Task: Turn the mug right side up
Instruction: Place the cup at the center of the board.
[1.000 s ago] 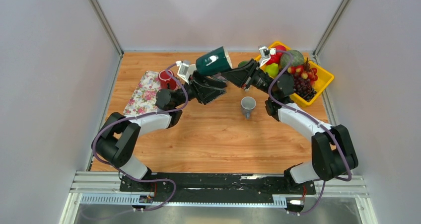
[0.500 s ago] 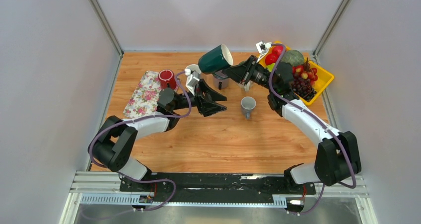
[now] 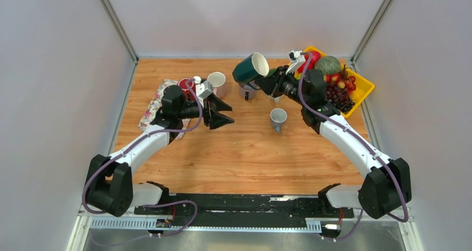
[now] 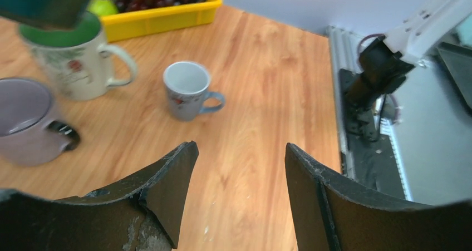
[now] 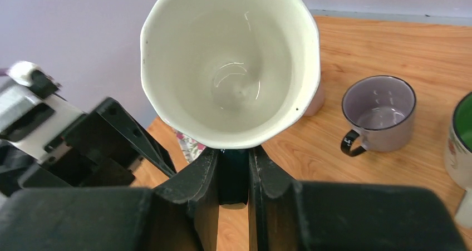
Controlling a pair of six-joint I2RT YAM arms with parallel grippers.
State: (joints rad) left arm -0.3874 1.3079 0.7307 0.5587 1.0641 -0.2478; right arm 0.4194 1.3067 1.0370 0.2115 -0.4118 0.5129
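Top external view gives me the green mug (image 3: 250,68) in the upper middle of the frame, lifted off the table (image 3: 245,156) and lying about on its side, with its cream mouth turned to the right and a little up. The right gripper (image 5: 232,170) has its fingers closed on the dark handle, just under the rim in the right wrist view. I judge this grip is chosen so that a roll of the wrist brings the mouth up, and the turn looks about half done. The left gripper (image 3: 221,112) is left of centre, well apart from the mug. Its fingers are spread with nothing between them, I think to leave room.

The green mug is empty inside. Just right of it in the frame a white mug with green lining (image 4: 72,67) stands upright, but I cannot see its bottom. A lilac mug (image 5: 381,112) and a small blue mug (image 4: 187,89) are upright and empty. A red mug (image 3: 185,87) stands at the edge of the floral cloth (image 3: 155,109) on the left, and I cannot tell its contents. The yellow tray (image 3: 363,88) at upper right holds grapes and other fruit. To set the mug down I would need a free place on the wood, not over the white mug.
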